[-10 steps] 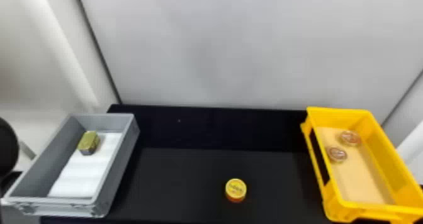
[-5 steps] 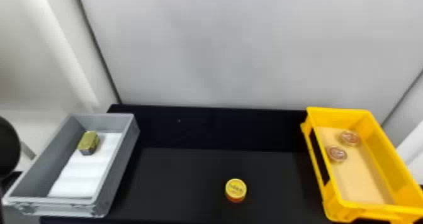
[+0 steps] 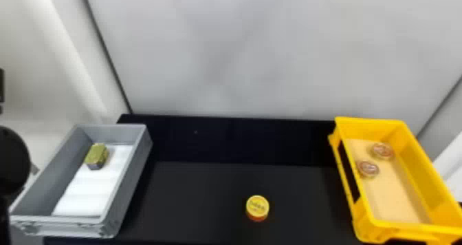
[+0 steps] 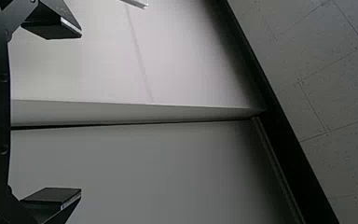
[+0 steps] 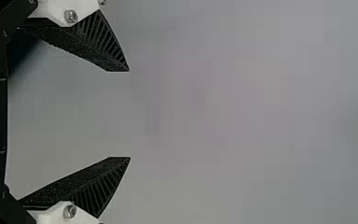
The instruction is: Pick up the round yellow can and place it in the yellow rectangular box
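The round yellow can (image 3: 257, 206) stands upright on the black table, front and just right of the middle, with a yellow lid and a reddish lower side. To its right is the yellow rectangular box (image 3: 417, 175), holding two round tins (image 3: 382, 150) on its tan bottom. A black part of my left arm (image 3: 12, 160) is at the head view's left edge. In the left wrist view my left gripper (image 4: 80, 114) is open, its fingers far apart with nothing between them. My right gripper (image 5: 129, 114), in its wrist view, is also open and holds nothing, facing a plain grey surface.
A grey box (image 3: 134, 179) stands on the table's left side, with a small gold block (image 3: 97, 155) on white padding (image 3: 90, 189). Behind the black table (image 3: 206, 189) rises a pale wall (image 3: 240, 55). A tiled ceiling (image 4: 335, 93) appears in the left wrist view.
The dark part of my left arm at the head view's left edge reaches slightly farther into view. The can, both boxes and their contents have stayed in place.
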